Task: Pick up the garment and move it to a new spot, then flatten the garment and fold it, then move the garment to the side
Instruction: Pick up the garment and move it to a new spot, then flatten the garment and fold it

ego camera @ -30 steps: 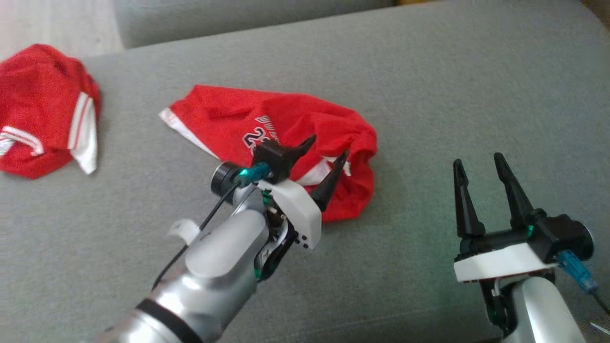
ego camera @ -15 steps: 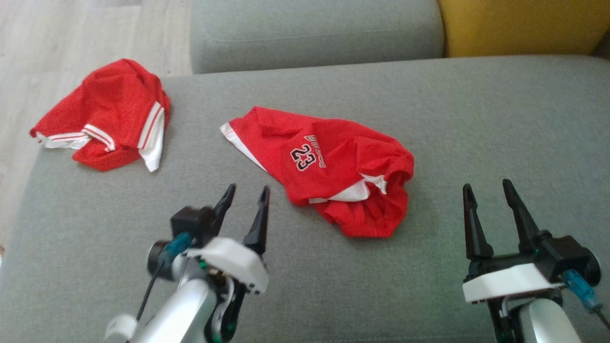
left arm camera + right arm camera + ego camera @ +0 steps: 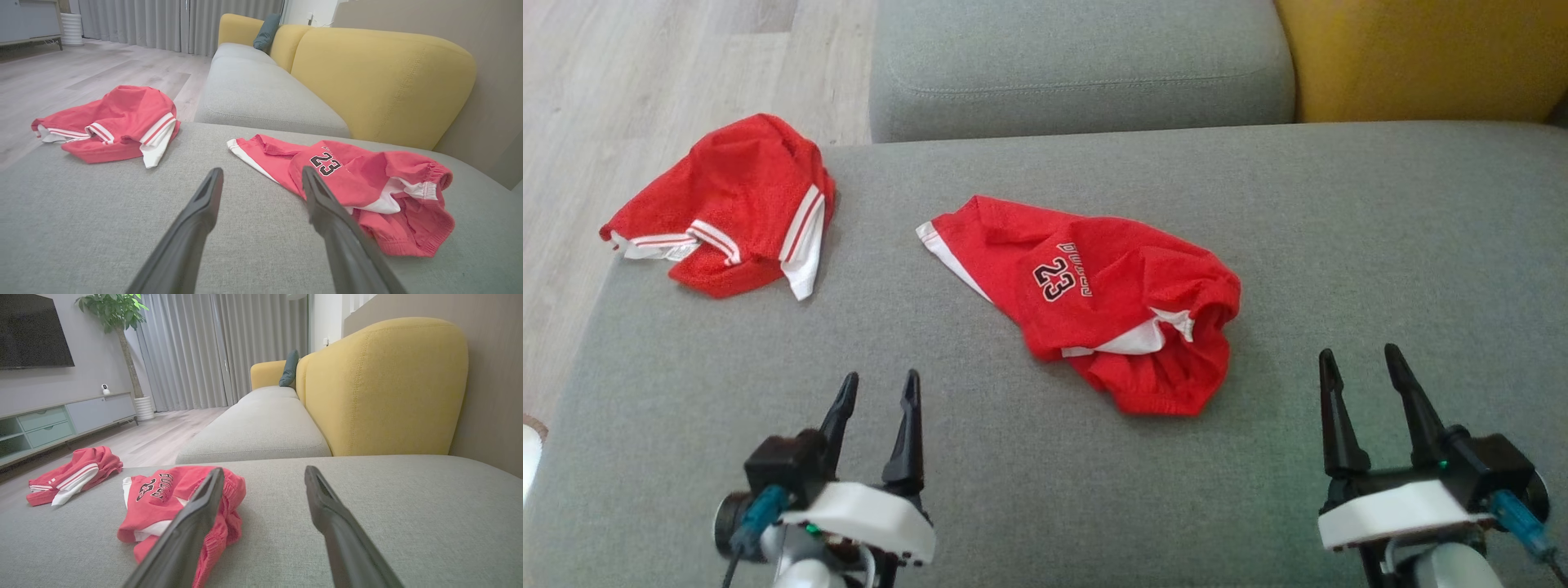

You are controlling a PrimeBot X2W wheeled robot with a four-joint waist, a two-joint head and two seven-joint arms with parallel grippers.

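My left gripper (image 3: 882,376) hangs low at the near edge of the grey sofa seat (image 3: 1094,506), its two dark fingers spread wide and holding nothing. My right gripper (image 3: 1360,351) sits the same way at the other side, fingers parted and empty, pointing across the cushion. The garment (image 3: 1094,302) lies between them and a little farther in, crumpled on the seat and touching neither gripper. It is red mesh with a white stripe along one edge and the number 23 printed on top (the small lettering beside the number is too blurred for me to read). Its elastic waistband is bunched toward my right side, with white lining showing in the opening. In my left wrist view the garment lies just past my right-hand finger. In my right wrist view it lies behind my left-hand finger, which hides part of it. A second red garment (image 3: 735,204) with white and red trim is heaped at the far left corner of the seat, well apart from the first, near the edge above the pale wooden floor (image 3: 621,82). Behind the seat stands a yellow backrest (image 3: 1421,57).
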